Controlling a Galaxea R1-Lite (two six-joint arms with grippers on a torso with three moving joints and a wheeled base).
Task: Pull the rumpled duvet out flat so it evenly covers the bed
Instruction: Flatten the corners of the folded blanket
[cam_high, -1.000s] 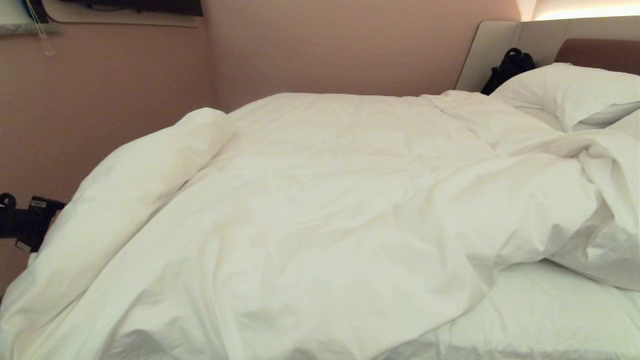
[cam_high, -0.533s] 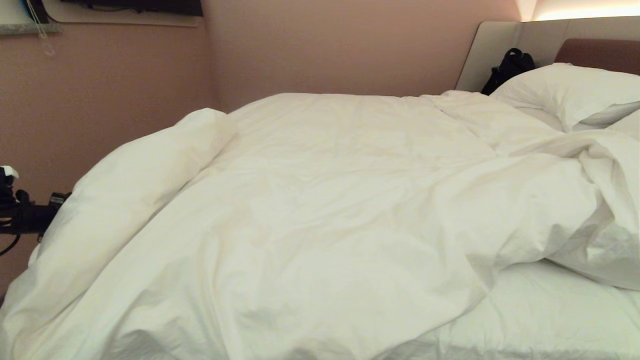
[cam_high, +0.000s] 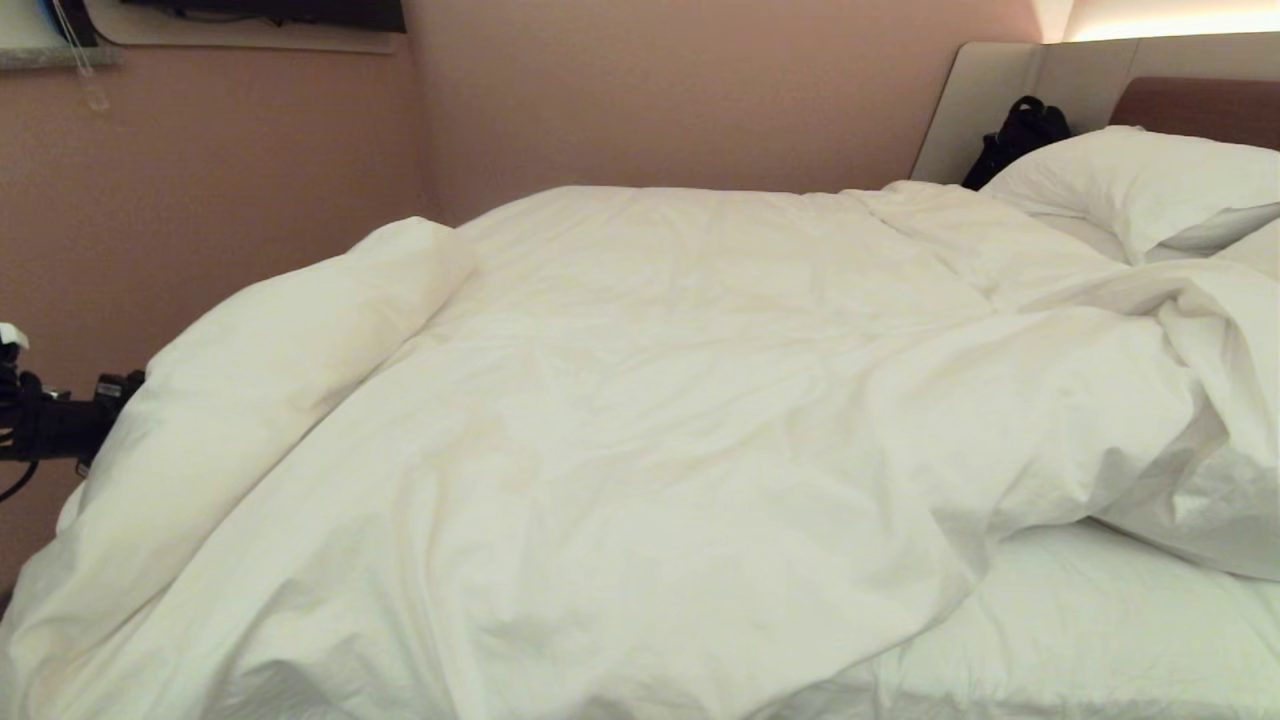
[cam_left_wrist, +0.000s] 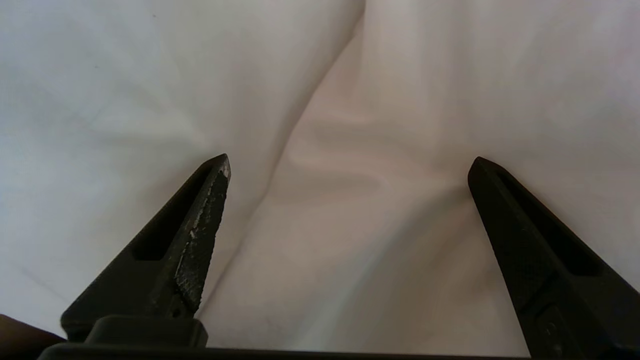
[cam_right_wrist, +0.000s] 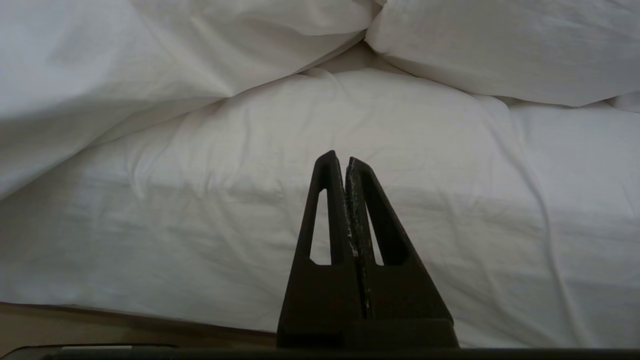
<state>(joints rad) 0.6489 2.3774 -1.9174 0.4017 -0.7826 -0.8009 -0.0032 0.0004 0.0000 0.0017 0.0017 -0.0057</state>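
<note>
While the duvet (cam_high: 640, 420) lay rumpled over most of the bed (cam_high: 1100, 620), bunched in a thick roll along its left edge, the left gripper (cam_left_wrist: 350, 165) stood spread wide against that white fabric, pinching nothing. The right gripper (cam_right_wrist: 344, 162), fingers pressed together, hung above the bare sheet (cam_right_wrist: 320, 210) near the pillows (cam_high: 1130, 185).
</note>
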